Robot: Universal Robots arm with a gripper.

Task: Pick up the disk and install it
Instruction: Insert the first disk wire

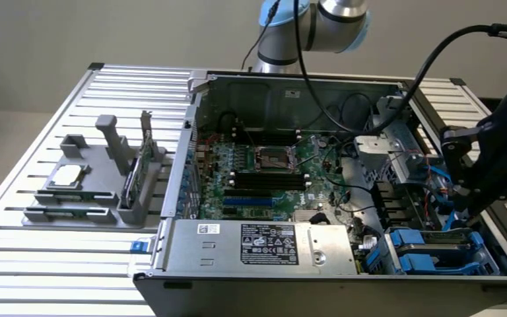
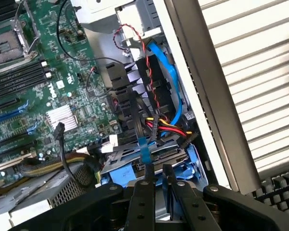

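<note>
The disk [image 1: 436,243] lies in the blue drive bay at the near corner of the open computer case, on the exterior view's right. Its blue carrier rails [image 2: 116,174] frame it. My gripper [image 1: 467,210] hangs directly over that bay. In the wrist view, my gripper [image 2: 157,176] has its two black fingers [image 2: 143,190] drawn close on the disk's [image 2: 149,155] near edge, with only a narrow gap between them. A thin blue tab [image 2: 144,150] stands just ahead of the fingertips.
Red, yellow and black wires [image 2: 166,127] and a blue data cable [image 2: 172,91] cross just beyond the bay. The power supply [image 1: 263,246] sits beside it. The motherboard [image 1: 267,168] fills the case floor. A grey fixture [image 1: 95,188] with a chip and a card stands outside the case.
</note>
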